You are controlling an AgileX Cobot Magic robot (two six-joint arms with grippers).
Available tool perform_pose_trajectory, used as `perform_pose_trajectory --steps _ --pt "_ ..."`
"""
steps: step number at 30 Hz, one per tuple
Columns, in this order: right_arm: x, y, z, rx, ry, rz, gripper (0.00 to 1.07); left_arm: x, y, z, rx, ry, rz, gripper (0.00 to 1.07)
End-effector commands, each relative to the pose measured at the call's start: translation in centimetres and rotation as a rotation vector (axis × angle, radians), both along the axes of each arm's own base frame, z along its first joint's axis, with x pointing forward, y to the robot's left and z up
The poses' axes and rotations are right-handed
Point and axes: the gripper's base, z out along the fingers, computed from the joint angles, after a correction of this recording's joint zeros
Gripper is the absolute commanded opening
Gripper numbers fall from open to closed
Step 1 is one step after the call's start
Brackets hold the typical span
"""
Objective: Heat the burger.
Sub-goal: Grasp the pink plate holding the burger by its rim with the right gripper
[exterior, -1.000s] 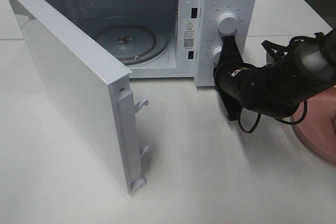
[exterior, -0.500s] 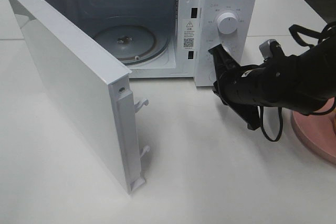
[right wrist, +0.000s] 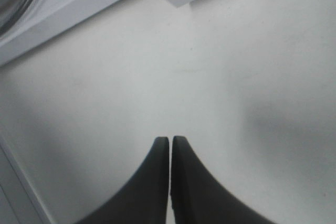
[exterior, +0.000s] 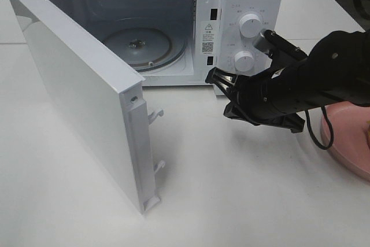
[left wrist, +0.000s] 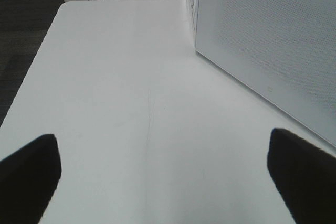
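Wrist views: black right gripper [right wrist: 170,148] pinched together, empty; left gripper [left wrist: 163,153] spread wide. Only overhead shows round pink plate [exterior: 348,143].

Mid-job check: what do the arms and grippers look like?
The right arm is matte black and bulky, with a thin black cable looping off it. The right gripper has curved, tapering black fingers; the left gripper shows blunt black fingertips.

The burger cannot be made out in any view (it is out of frame or hidden), and only a slice of a round pink plate [exterior: 350,143] shows, flat on the white table well behind the right gripper [exterior: 215,77], on the side away from its closed jaws.
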Motion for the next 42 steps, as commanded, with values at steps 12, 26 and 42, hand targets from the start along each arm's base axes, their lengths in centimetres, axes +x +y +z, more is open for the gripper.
perform_pose_trajectory --steps 12,26,42 --pt "-1.5 -4.5 3.2 -0.295 0.132 0.345 0.07 -0.3 0.0 0.0 -0.002 -0.026 -0.005 1.0" --pt "-2.7 -9.1 4.4 -0.569 0.31 0.441 0.13 -0.3 0.0 0.0 -0.002 -0.026 -0.005 1.0" --pt "-1.8 -11.0 4.5 -0.641 0.262 0.413 1.03 -0.3 0.0 0.0 -0.002 -0.026 -0.005 1.0"
